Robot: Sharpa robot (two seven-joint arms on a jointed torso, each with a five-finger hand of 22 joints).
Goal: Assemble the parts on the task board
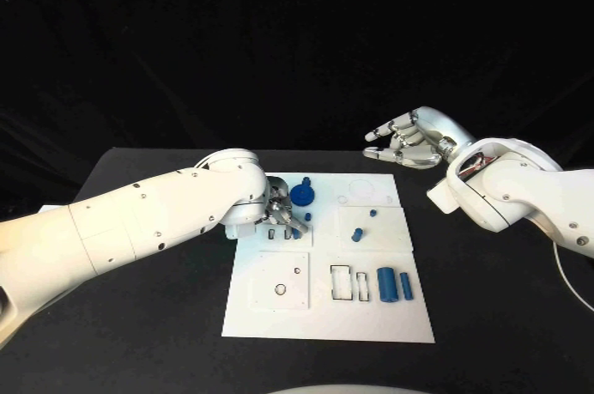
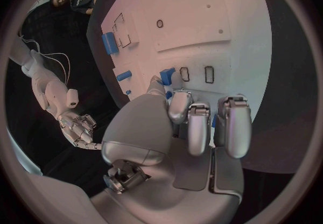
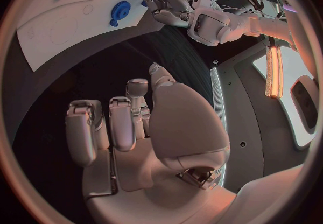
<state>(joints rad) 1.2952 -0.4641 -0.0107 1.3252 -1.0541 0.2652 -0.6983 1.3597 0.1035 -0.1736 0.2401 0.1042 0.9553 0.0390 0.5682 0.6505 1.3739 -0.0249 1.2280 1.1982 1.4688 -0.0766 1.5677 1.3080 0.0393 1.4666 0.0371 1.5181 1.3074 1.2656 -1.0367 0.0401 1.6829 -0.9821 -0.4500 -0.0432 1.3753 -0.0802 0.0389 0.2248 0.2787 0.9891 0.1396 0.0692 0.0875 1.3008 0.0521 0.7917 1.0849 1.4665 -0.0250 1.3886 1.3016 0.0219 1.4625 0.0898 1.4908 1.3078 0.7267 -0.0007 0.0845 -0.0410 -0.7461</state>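
Left robot hand curls over a small blue part, grip unclear, likely light, stiff, slippery: pinch its sides; right robot hand hovers empty.

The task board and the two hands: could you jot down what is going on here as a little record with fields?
Board: white task board lying flat on the black table
Left hand: left hand down on the board's far left part, fingers at a small blue piece; whether it grips the piece cannot be told
Right hand: right hand raised beyond the board's far right corner, fingers curled in, holding nothing
Loose parts: two blue cylinders lying side by side near the board's right edge
Other part: blue gear at the far end
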